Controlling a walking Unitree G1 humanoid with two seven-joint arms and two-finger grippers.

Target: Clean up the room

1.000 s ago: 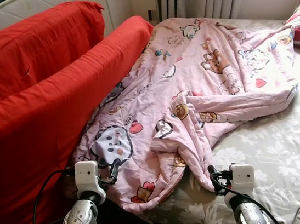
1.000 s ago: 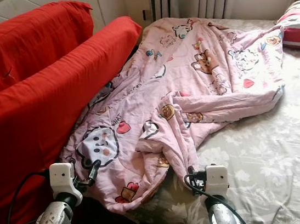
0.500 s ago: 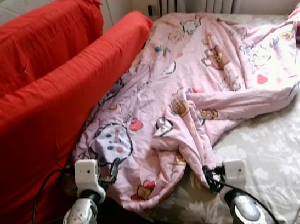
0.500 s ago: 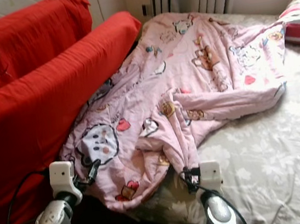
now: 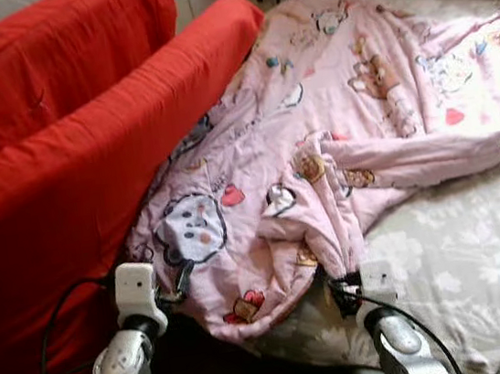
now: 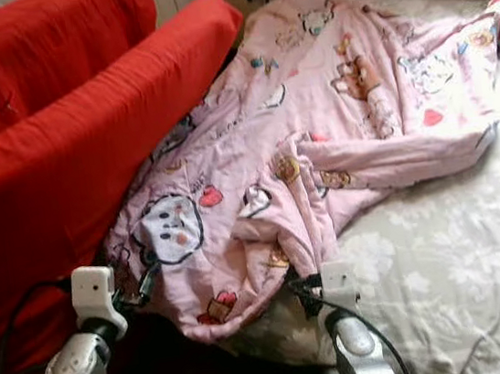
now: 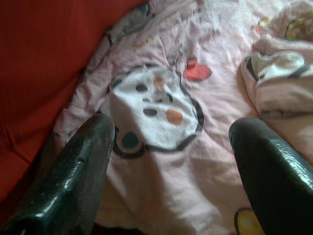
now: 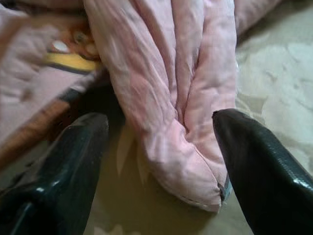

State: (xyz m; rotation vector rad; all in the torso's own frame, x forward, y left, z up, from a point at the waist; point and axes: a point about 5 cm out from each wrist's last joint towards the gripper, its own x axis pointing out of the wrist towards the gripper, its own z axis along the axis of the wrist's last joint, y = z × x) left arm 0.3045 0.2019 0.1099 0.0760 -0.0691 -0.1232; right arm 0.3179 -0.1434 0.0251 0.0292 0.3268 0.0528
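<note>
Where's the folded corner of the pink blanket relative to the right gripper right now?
In the right wrist view, the folded corner of the pink blanket lies on the floral bedsheet, between the right gripper's open fingers, at the bed's near edge.

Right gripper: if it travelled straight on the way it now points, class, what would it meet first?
Most likely the folded corner of the pink cartoon-print quilt, lying on the floral bedsheet between the open right gripper fingers; depth is uncertain.
</note>
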